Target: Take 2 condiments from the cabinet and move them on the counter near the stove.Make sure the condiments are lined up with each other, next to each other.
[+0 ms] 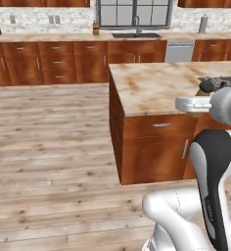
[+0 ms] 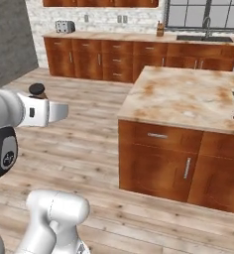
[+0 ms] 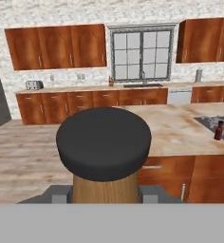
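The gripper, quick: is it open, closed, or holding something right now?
Gripper: closed on the tan shaker with the dark top, one finger on each side of it.

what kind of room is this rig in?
A home-style kitchen, rendered: a marbled island counter with a cooktop set in it, wall cabinets over a back counter, and a sink under a window.
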Motion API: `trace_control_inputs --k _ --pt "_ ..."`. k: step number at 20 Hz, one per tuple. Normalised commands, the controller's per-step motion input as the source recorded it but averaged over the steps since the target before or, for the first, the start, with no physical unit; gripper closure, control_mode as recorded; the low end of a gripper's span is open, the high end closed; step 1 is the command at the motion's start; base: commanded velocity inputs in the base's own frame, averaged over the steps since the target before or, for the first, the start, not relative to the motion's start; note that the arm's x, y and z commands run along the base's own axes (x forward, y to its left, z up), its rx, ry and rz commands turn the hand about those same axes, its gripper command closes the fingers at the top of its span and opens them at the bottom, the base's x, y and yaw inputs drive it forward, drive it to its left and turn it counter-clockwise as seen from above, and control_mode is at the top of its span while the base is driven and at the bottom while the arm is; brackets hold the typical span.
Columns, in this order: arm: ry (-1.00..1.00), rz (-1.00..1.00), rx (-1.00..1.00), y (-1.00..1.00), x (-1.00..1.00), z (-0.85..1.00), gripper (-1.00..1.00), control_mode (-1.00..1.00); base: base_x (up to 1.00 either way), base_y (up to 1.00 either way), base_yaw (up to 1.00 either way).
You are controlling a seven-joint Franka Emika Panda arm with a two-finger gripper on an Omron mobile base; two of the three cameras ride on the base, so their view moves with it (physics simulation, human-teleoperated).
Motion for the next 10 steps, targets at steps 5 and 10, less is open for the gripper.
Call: trace_control_inputs --k 5,10 --pt "0.00 0.00 0.00 0.00 0.00 0.00 1.00 1.00 0.91 -1.00 0.00" --pt "0.00 0.00 0.00 0.00 0.00 0.00 1.00 1.00 0.70 -1.00 -0.01"
